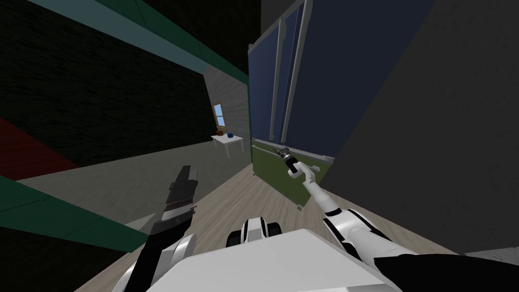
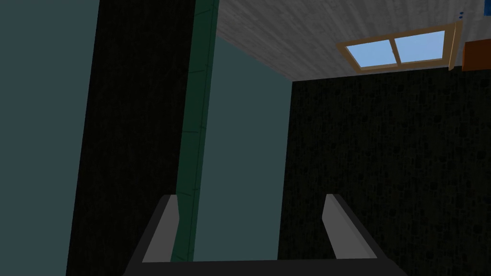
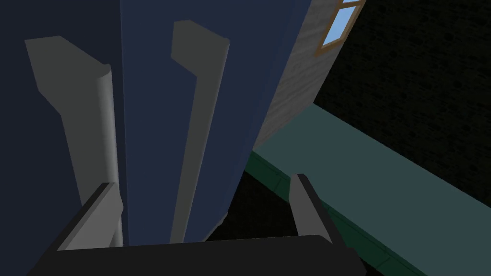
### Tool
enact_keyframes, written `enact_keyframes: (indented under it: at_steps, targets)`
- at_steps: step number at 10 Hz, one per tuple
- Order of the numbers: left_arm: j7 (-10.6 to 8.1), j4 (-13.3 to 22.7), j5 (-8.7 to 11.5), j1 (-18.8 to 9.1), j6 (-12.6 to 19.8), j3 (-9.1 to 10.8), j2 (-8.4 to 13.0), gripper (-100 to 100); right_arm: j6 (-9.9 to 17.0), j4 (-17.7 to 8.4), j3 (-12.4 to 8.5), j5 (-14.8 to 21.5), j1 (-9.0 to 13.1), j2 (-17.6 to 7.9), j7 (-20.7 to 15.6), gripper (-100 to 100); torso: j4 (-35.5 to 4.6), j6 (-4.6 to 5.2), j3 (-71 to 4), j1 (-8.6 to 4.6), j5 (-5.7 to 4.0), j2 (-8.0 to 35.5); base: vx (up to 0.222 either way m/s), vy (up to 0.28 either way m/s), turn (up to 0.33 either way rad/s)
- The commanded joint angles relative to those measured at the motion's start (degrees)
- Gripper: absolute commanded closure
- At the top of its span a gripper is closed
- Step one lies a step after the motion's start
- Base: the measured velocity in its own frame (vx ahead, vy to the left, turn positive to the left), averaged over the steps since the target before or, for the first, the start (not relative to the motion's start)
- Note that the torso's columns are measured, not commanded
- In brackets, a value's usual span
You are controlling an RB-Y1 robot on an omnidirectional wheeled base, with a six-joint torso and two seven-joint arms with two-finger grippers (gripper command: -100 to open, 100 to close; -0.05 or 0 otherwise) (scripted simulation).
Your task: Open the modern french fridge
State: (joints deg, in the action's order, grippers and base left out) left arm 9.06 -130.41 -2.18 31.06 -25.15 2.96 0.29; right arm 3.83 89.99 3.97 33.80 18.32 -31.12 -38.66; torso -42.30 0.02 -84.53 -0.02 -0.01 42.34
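Right wrist view: navy fridge (image 3: 148, 120), two grey handles (image 3: 201, 120). Head view adds its green drawer (image 1: 273, 175) just below and right of centre. Right gripper (image 3: 204, 184) and left gripper (image 2: 251, 203) are both spread apart.

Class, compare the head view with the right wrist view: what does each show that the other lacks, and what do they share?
Head view: the green lower drawer under the doors, a small white table beyond it, the wooden floor, and the left claw held low at the robot's left side. Right wrist view: the right claw seen close, fingers open, with one grey handle rising between them. Both: the blue upper doors, their two vertical handles, the right claw at the handles' lower ends, and a window.
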Motion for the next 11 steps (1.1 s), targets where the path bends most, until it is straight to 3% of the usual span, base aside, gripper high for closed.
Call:
enact_keyframes:
  at_steps: [1, 6, 11]
  targets:
    - [0.00, 0.00, 0.00, 0.00, 0.00, 0.00, 0.00, 0, 2.49, -4.73, 0.68, 1.74, 2.68, -2.30, -3.32, -100, 0.01, -0.03, -0.03, 0.02, 0.01, -0.04, 0.035, 0.011, 0.103]
    - [0.00, 0.00, 0.00, 0.00, 0.00, 0.00, 0.00, 0, 7.45, -13.66, 2.06, 4.66, 7.31, -7.83, -9.40, -100, 0.01, -0.01, -0.03, -0.01, 0.00, -0.05, 0.036, 0.011, 0.085]
    - [0.00, 0.00, 0.00, 0.00, 0.00, 0.00, 0.00, 0, 10.67, -19.24, 2.85, 6.61, 10.36, -12.06, -13.41, -100, -0.05, -0.03, -0.17, -0.10, 0.06, -0.23, 0.018, 0.010, 0.057]
